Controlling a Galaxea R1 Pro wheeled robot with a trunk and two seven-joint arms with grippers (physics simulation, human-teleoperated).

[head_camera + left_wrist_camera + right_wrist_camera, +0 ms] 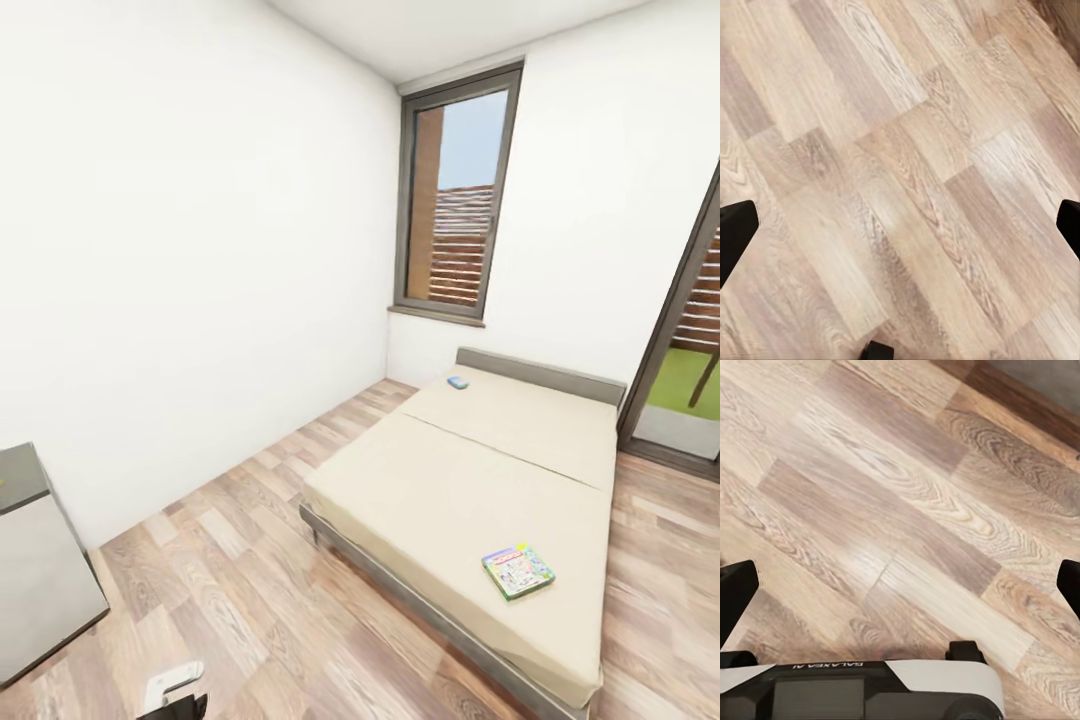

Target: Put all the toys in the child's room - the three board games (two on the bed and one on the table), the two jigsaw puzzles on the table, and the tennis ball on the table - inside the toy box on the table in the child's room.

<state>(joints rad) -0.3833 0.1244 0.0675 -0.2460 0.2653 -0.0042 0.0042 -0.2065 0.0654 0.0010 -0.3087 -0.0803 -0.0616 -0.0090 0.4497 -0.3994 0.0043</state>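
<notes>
Here, bedroom seen from head cam; no toy box seen.
One board game [518, 571] lies flat near bed [470, 490] foot corner, well apart from both claws; a small blue item [458, 382] sits by headboard. Left gripper [900, 225] & right gripper [900, 585] are spread wide, nothing held, pointed down at wood floor [900, 150].

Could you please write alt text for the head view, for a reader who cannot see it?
A beige bed stands on a wood plank floor in a white-walled room, with a colourful board game lying flat near its foot and a small blue object near the grey headboard. A tall window is behind the bed, and a grey cabinet stands at the left edge.
</notes>
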